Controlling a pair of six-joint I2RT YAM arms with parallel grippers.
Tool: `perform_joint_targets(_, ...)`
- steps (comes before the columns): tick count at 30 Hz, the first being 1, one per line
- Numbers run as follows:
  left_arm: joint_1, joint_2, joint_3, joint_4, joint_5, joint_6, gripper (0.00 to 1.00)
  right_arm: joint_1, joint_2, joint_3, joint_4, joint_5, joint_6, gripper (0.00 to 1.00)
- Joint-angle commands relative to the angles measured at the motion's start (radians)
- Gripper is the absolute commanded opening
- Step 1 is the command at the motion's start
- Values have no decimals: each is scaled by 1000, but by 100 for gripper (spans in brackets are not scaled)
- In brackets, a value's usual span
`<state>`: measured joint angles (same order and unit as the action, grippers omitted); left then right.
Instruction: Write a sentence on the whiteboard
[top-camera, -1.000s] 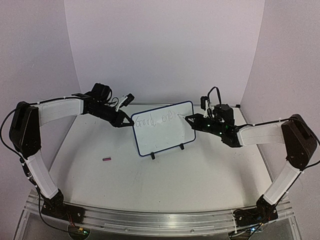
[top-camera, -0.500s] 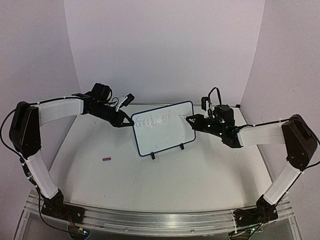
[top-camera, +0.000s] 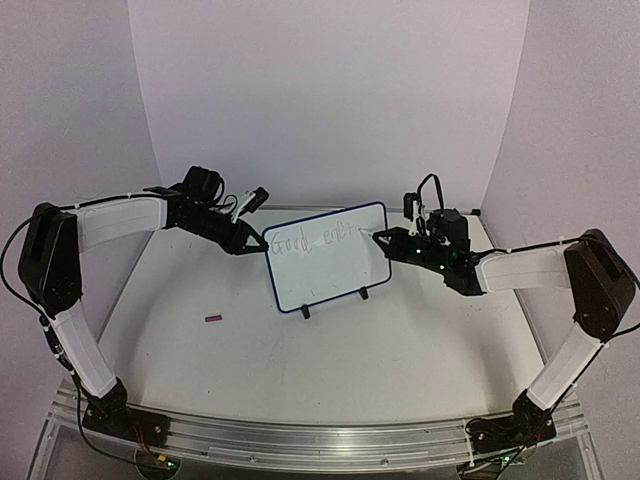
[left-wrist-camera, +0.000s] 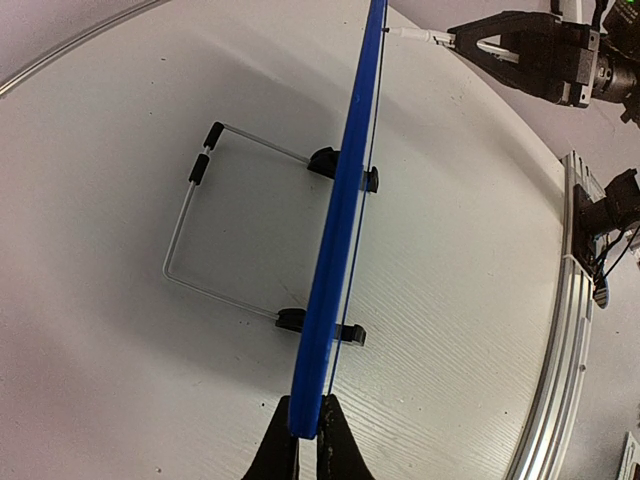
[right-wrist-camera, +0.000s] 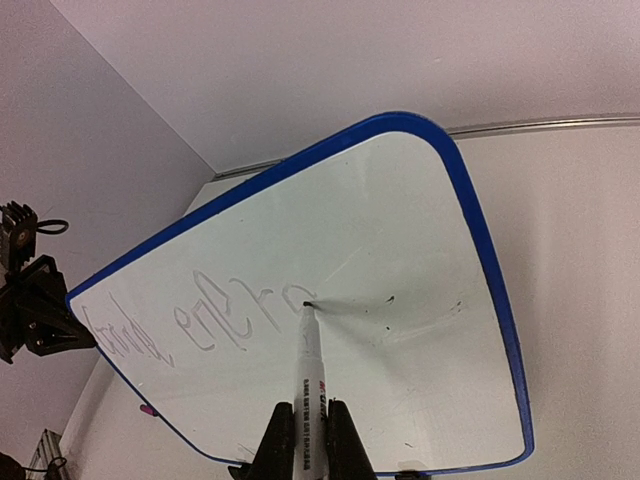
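The whiteboard (top-camera: 330, 275) stands tilted on its two black feet at the table's middle back. My left gripper (top-camera: 256, 243) is shut on its left blue edge; in the left wrist view the board (left-wrist-camera: 345, 220) is edge-on between my fingers (left-wrist-camera: 303, 440). My right gripper (top-camera: 388, 243) is shut on a white marker (right-wrist-camera: 311, 375), whose tip touches the board (right-wrist-camera: 420, 220) at the end of the upper line. The sentence (right-wrist-camera: 200, 322) is faint and reads roughly "Good energ"; it also shows in the top view (top-camera: 310, 241). Only one line shows.
A small pink-and-dark cap (top-camera: 213, 319) lies on the table left of the board. A wire stand (left-wrist-camera: 190, 230) props the board from behind. An aluminium rail (top-camera: 320, 440) runs along the near edge. Walls close in behind and at both sides.
My right gripper has shifted the marker tip slightly along the upper line and the writing has grown by a stroke. The left arm and the board have not moved.
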<state>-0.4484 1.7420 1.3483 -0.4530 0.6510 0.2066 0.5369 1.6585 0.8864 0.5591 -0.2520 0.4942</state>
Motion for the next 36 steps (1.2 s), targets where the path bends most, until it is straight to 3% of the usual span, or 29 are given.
perform_joint_targets(1,-21,57,-5,-81,-96,53,0,-8,-43,28,18,31,-17,0)
perform_joint_targets(36,-21,67,-3,-82,-98,53,0,-11,8,-42,19,24,14,0)
